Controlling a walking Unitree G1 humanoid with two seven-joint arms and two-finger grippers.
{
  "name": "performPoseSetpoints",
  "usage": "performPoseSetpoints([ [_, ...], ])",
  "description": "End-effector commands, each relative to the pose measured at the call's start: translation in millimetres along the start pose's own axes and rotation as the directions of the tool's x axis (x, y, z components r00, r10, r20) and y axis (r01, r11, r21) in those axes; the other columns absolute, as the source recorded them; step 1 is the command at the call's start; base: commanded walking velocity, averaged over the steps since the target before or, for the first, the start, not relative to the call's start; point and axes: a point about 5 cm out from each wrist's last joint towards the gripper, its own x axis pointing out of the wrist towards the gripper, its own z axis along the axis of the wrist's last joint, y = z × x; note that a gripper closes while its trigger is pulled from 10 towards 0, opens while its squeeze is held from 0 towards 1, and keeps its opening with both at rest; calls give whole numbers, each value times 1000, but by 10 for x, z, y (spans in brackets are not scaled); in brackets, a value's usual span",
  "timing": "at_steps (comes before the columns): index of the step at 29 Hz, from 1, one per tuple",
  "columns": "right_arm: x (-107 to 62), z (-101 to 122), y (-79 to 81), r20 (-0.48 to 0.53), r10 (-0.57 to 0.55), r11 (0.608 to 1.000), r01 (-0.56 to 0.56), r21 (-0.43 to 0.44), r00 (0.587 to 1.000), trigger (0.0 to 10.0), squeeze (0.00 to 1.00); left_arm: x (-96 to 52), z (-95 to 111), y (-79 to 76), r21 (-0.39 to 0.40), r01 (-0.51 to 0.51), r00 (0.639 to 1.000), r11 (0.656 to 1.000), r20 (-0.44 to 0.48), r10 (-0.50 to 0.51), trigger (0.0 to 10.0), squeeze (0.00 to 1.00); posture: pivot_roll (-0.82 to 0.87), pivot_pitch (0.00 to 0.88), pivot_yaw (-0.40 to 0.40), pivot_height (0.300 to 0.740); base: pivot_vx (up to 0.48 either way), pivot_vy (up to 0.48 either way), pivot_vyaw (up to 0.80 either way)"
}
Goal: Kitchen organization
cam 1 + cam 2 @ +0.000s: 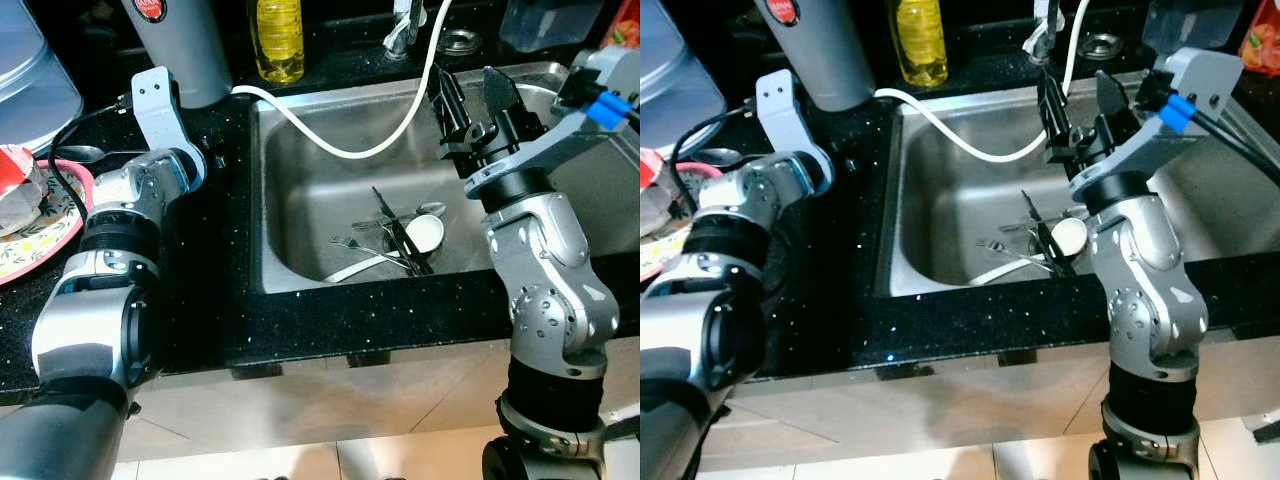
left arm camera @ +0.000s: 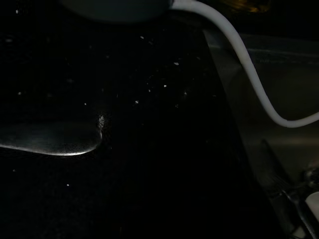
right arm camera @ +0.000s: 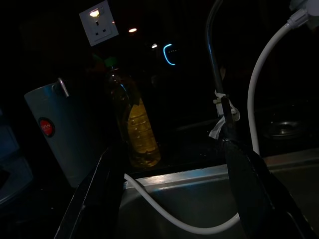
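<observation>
Right gripper (image 1: 473, 98) spread empty above sink (image 1: 300, 160) back edge; left gripper state unclear.

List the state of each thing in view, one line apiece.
Right tool: open, empty, raised above the sink.
Sink: no standing water, cutlery at the bottom.
Cutlery: lying in a loose pile.
White hose: draped into the sink.
Yellow bottle: upright behind the sink.
Patterned plate: on the counter, holding scraps.
</observation>
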Motion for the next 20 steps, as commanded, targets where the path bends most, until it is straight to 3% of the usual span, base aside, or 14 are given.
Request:
performPoseSetpoints([
  [1,8,14,43,16,22,1000,-22,12,1000,10000,0,-19,-35,90,12,-22,1000,1000,-2,22,10000,0,-106,266,121,740,0,0,0],
  [3,17,16,38,18,23,1000,-23,12,1000,10000,0,-68,285,89,99,-8,989,995,145,-6,10000,0,-108,264,122,740,0,0,0],
  [8,19,14,29,19,21,1000,-21,12,1000,10000,0,-102,395,178,154,-77,979,985,199,46,10000,0,-106,262,119,740,0,0,0],
  [12,20,11,30,21,21,1000,-21,15,1000,10000,0,-103,414,229,158,-109,976,981,206,75,10000,0,-106,266,117,740,0,0,0],
  [15,26,36,51,29,27,999,-28,18,999,10000,0,-102,389,364,127,-211,966,969,177,188,10000,0,-108,277,118,740,0,0,0],
  [20,-12,41,54,14,25,1000,-25,-3,1000,10000,0,-74,281,412,107,-244,964,964,138,228,10000,0,-118,306,129,740,0,0,0],
])
